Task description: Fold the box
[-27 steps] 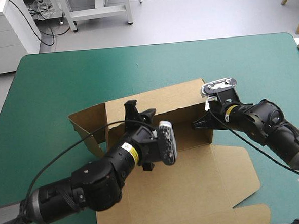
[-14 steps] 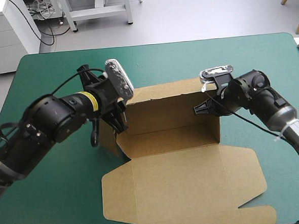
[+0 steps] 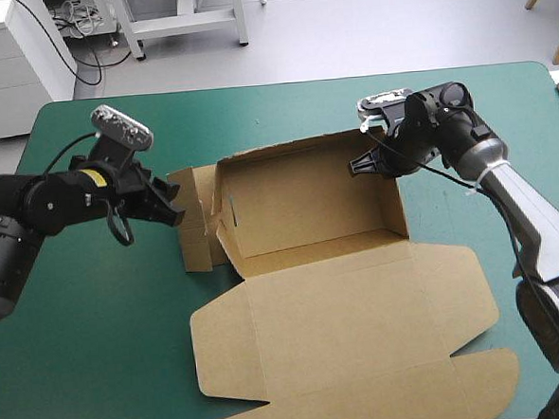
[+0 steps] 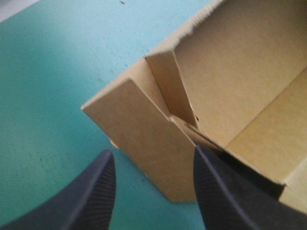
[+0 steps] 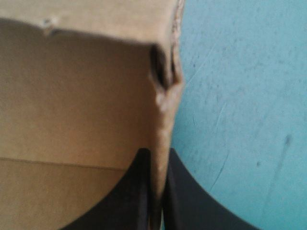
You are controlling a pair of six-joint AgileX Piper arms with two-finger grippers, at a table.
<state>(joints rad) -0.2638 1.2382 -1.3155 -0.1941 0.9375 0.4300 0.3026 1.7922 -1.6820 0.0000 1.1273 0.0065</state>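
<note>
The right claw (image 3: 357, 165) pinches the box (image 3: 298, 204) at its right end while the left claw (image 3: 168, 203) gapes empty by the loose flap (image 3: 193, 224), which, unheld, may spring outward.

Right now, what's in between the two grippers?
The brown box: its raised walls stretch from the left gripper to the right gripper, clamped on its end wall. The high view shows it.

1 box (image 3: 334, 320), 2 end effectors (image 3: 173, 202) (image 3: 357, 164)
</note>
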